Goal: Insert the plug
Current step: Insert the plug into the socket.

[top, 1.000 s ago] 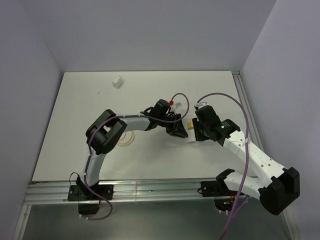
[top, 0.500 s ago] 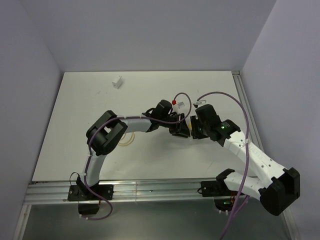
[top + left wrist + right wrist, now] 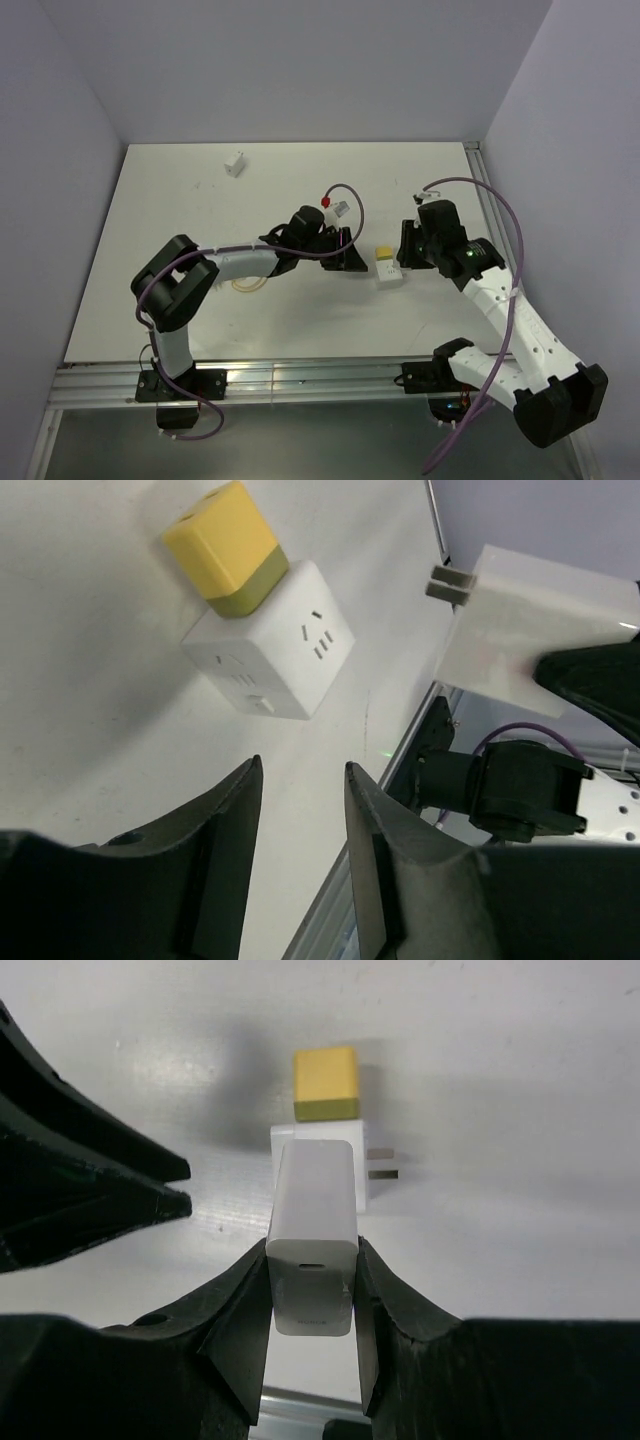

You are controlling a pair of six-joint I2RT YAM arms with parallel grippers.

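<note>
Right gripper [image 3: 312,1260] clamps white charger [image 3: 315,1190], hovering by socket cube [image 3: 285,645], prongs not yet in; left gripper [image 3: 300,775] slack, empty, nearby.

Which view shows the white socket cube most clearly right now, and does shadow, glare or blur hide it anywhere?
Left wrist: the socket cube is sharp and evenly lit, slots readable, no glare. Right wrist: the held white plug covers most of it; a soft shadow falls left of the yellow block. Top external: in focus, but too small for slot detail.
</note>
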